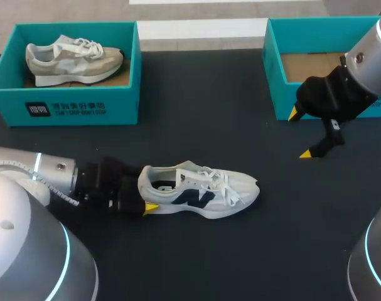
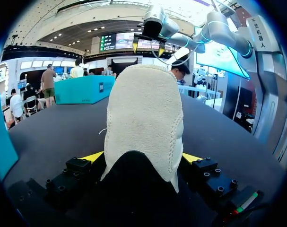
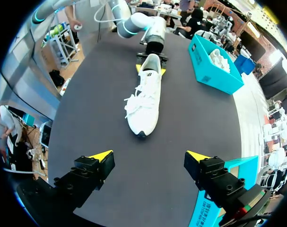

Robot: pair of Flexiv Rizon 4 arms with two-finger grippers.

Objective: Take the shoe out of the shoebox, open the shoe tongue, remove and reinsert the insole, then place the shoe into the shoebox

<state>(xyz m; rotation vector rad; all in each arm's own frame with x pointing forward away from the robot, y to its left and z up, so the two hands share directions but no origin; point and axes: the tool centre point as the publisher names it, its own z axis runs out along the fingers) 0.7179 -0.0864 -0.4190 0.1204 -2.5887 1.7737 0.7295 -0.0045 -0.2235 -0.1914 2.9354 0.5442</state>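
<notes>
Shoe point(image 1: 199, 191) lies along the counter point(image 1: 177, 125), heel between left fingers point(image 1: 150, 207); right fingers point(image 1: 306, 153), spread apart, hang beyond its toe.

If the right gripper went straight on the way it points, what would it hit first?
Either the table top or the toe of the white shoe; depth is unclear ahead of the right gripper, so which of them it would touch first can't be told.

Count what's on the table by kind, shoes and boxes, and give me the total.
Shoes: 2, the white shoe on the table and the beige shoe in the left box
Boxes: 2, the left box and the right box
Total: 4
</notes>
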